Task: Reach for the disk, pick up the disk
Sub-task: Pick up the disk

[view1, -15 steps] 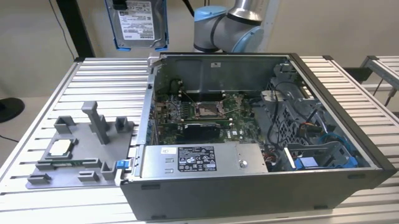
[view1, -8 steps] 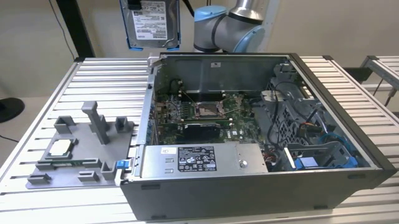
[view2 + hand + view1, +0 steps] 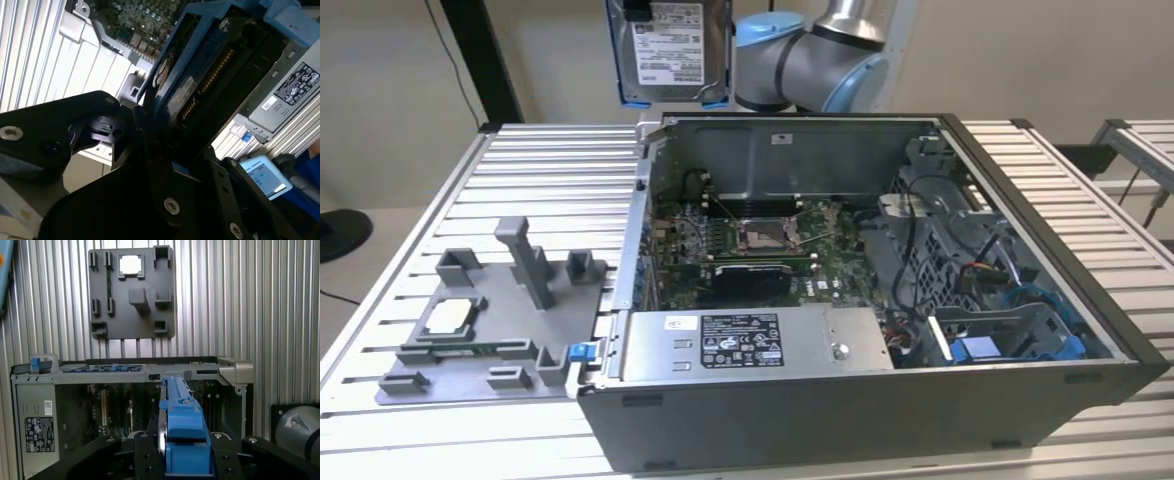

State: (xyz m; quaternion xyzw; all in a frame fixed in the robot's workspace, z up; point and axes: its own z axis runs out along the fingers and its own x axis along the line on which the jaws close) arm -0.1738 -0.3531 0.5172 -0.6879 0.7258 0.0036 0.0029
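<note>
The disk (image 3: 670,50) hangs upright high above the back left corner of the open computer case (image 3: 854,410), its white label facing the exterior camera and a blue bracket along its edges. In the first wrist view the disk (image 3: 180,415) shows edge-on with the blue bracket on its near edge, and black fingers (image 3: 142,455) press on both sides. My gripper (image 3: 182,447) is shut on it. The second wrist view shows the disk's (image 3: 200,75) dark underside clamped in the black gripper (image 3: 160,145), above the case.
A grey box with a white sticker (image 3: 747,345) sits in the front of the case, the motherboard (image 3: 761,240) behind it. A grey fixture plate (image 3: 480,330) carrying a small square silver chip (image 3: 450,317) lies on the slatted table (image 3: 400,250) at the exterior view's left.
</note>
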